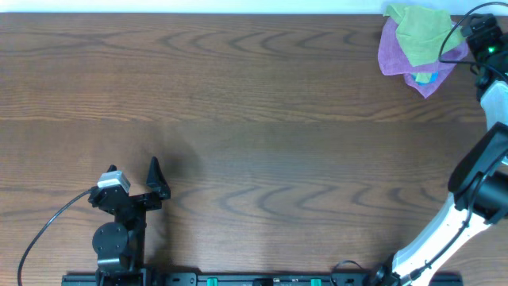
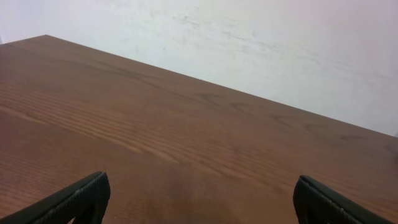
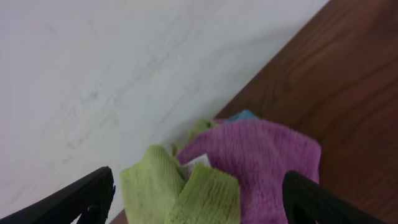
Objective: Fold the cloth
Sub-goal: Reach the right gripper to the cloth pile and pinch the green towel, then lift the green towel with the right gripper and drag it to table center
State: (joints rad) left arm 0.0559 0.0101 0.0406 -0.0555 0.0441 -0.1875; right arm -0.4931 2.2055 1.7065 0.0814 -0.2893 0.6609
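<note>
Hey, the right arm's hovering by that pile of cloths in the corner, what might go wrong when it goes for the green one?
The green cloth lies crumpled on the purple cloth, so the open right hand may pinch both and drag the purple one along. Both also sit at the table's far edge close to the wall, leaving little room to approach.

Left pincer (image 2: 199,194) sits near its base, jaws wide; right pincer (image 3: 200,196), arm outstretched, seems spread too.
</note>
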